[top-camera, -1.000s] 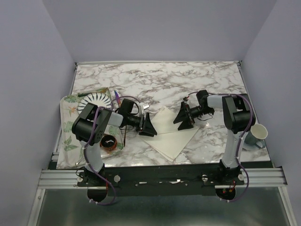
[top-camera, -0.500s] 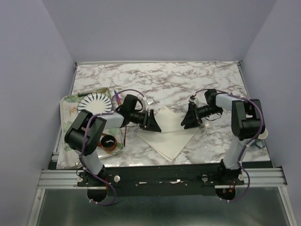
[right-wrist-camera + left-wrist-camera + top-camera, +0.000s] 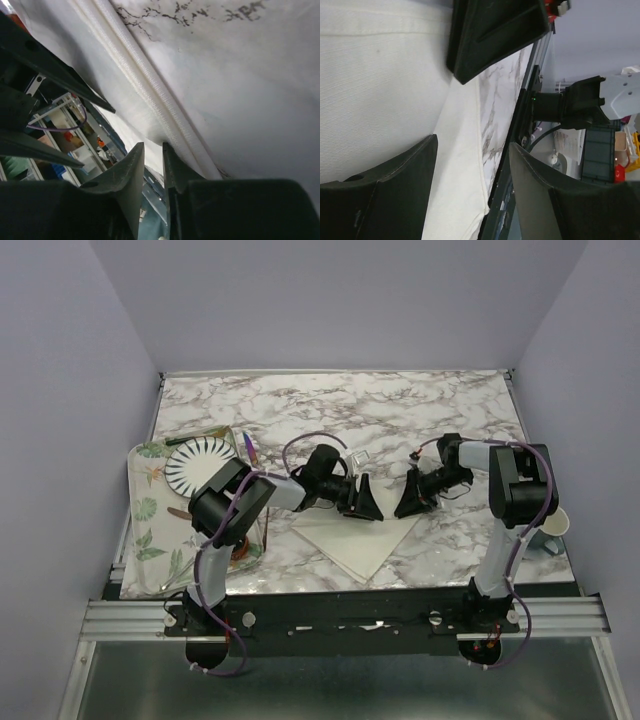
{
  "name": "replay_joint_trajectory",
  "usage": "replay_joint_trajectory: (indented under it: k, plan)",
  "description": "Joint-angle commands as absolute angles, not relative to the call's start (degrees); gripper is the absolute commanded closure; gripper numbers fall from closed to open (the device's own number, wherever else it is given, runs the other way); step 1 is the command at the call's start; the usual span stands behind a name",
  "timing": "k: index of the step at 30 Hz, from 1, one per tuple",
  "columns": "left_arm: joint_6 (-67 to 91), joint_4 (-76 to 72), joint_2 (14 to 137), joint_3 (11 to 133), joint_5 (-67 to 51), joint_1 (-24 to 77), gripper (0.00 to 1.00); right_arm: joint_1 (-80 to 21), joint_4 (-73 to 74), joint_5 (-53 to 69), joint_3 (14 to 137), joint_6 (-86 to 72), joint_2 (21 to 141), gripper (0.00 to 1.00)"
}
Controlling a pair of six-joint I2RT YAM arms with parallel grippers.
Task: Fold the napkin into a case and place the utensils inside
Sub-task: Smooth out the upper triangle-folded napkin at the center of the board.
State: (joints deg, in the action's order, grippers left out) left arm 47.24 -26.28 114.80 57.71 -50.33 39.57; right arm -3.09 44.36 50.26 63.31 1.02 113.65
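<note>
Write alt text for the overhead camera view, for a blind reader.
The left claw and right claw face each other low over the middle of a cream napkin on a marble table. A leaf-patterned tray with a striped plate sits at the left, a mug at the right.

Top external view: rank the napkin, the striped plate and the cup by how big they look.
1. napkin
2. striped plate
3. cup, partly hidden but clearly the smallest
</note>
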Motion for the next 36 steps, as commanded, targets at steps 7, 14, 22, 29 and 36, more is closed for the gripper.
replay_joint_trajectory:
  k: [7,14,22,29,36]
  plan:
    - [44.04,-22.68,114.7,50.37,-48.34,35.87,0.32,-5.97,43.15,37.27,66.88,-0.79,114.35,0.76]
    - [41.05,-22.41,107.85,44.39,-55.98,30.85,0.28,-6.94,45.96,35.51,69.61,-0.44,115.93,0.76]
    - [34.19,-12.92,102.39,37.97,-56.95,23.12,0.29,-6.94,47.2,35.24,70.75,0.87,116.28,0.76]
    - [33.84,-13.97,99.33,38.31,-59.06,22.67,0.33,-7.64,48.42,37.96,72.24,3.16,116.19,0.75]
    - [4.6,17.44,98.24,64.9,-44.14,25.84,0.42,-8.26,52.73,45.43,78.13,7.29,111.63,0.66]
